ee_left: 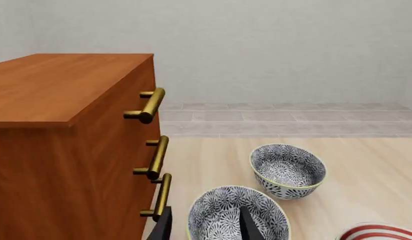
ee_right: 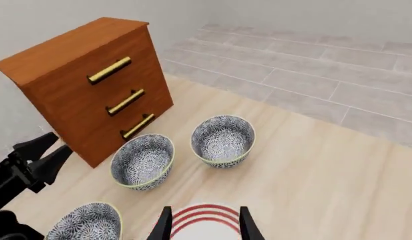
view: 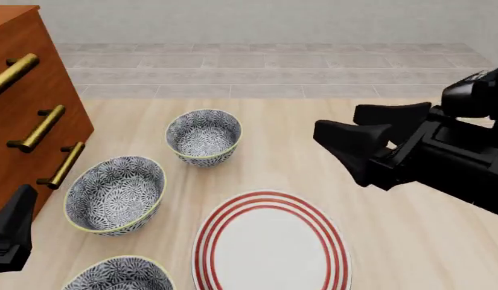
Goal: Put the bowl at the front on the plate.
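Both pincers (view: 357, 134) (view: 15, 226) hover open (bowl (view: 120, 275) untouched).

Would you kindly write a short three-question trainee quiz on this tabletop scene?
1. How many black-and-white floral bowls stand on the table?
2. True or false: the flat white plate with red rings carries a bowl.
3. Which is nearest the wooden drawer cabinet: A) middle bowl, B) far bowl, C) plate?

Key: 1) three, counting the front bowl; 2) false; 3) A.
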Robot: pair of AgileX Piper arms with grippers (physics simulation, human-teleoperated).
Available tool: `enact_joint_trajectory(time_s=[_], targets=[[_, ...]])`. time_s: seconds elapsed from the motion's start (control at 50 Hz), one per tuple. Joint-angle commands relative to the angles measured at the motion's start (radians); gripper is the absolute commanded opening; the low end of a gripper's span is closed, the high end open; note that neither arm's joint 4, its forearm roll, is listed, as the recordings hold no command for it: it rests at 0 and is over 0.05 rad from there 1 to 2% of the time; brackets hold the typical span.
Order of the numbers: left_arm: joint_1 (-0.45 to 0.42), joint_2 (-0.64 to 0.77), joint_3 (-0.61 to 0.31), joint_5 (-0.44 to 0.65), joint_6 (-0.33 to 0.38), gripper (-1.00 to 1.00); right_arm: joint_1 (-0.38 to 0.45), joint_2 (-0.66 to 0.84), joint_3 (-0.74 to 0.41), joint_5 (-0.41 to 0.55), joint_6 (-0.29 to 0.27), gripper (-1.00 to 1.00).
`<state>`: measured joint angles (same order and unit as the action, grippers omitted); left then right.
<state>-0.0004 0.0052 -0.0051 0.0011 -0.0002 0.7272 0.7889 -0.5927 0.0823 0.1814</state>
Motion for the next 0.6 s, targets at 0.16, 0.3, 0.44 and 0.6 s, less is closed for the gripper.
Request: enact_joint_trajectory(time_s=[0.16,0.3,0.44,0.6], targets=[[0.0,0.0,0.0,0.0,0.0,1.0,0.158,0.193,-0.108,-0.041,0.112,1.0],[0.0,0.0,0.0,0.0,0.0,1.0,0.188,0.241,-0.12,-0.07,0.14,1.0],[0.0,0.0,0.0,0.0,0.0,1.0,0.238,0.293,-0.13,-0.096,0.163,1.0],[0.0,0.0,0.0,0.0,0.0,1.0,0.27,0.374,-0.145,-0.133,0.179,1.0]])
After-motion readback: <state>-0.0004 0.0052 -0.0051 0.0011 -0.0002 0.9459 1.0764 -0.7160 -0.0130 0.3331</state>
